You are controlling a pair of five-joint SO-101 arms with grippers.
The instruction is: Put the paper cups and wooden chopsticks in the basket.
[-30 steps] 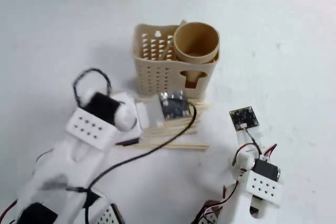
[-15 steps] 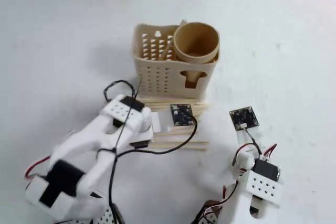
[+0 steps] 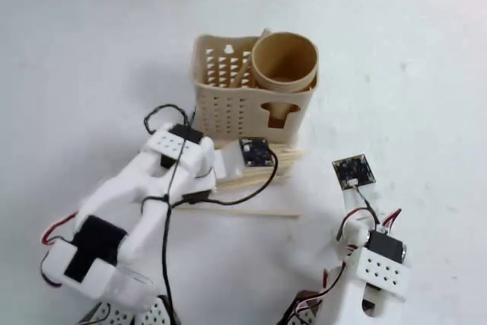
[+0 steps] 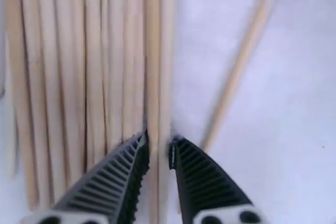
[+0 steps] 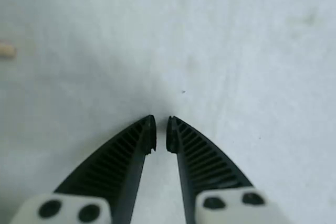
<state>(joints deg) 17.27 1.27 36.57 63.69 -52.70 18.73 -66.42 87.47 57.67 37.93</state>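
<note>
On a white table (image 3: 426, 51), the cream basket (image 3: 228, 112) stands upright with one paper cup (image 3: 284, 58) already seated in its right-hand side, which puts the work at the chopstick stage. The left arm leans in over the wooden chopsticks (image 4: 89, 66), which lie flat in a bundle on the table just in front of the basket, touching or nearly touching its base. One stray chopstick (image 3: 259, 213) lies apart from them, nearer the arms. The left gripper (image 4: 157, 148) sits low at the bundle's near edge, its jaws drawn almost together around the two outermost chopsticks (image 4: 153, 51), apparently pinching them. The right gripper (image 5: 158, 135) hangs over bare table well to the side, its jaws all but closed on nothing. The next move likely calls for a firm pinch and a clean lift, then tipping the sticks upright so that they drop into the basket's free compartment beside the cup.
</note>
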